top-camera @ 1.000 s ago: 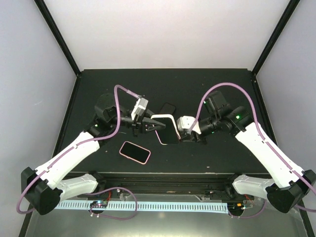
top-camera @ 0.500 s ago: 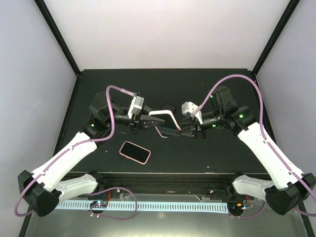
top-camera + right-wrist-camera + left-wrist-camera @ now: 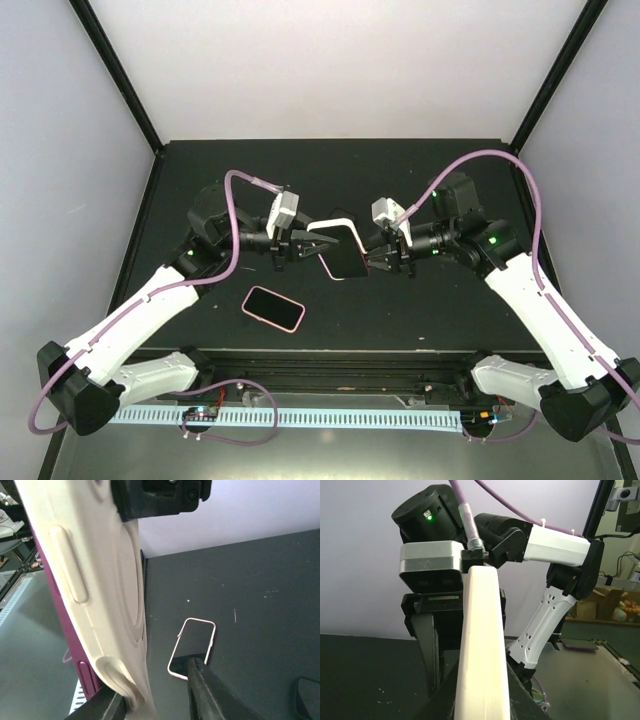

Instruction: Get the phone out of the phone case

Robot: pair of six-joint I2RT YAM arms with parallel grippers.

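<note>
A phone in a cream case [image 3: 338, 250] hangs in the air between both grippers, above the middle of the table. My left gripper [image 3: 300, 250] is shut on its left edge. In the left wrist view the cream case edge [image 3: 480, 655] runs up between the dark jaws of that gripper [image 3: 482, 711]. My right gripper [image 3: 378, 260] is at the right edge. In the right wrist view the cream case [image 3: 100, 580] rests against one finger, and the other finger [image 3: 210, 690] stands apart from it. The phone's purple edge [image 3: 86, 677] shows beside the peeled case corner.
A second phone in a pink case [image 3: 273, 308] lies screen up on the black table [image 3: 430, 170] near the front left; it also shows in the right wrist view [image 3: 195, 645]. A dark flat object [image 3: 341, 216] lies just behind the held phone.
Both wrists turned. The phone stayed face up in the air while its tilt changed, and now faces up at a tilt, held slightly higher.
</note>
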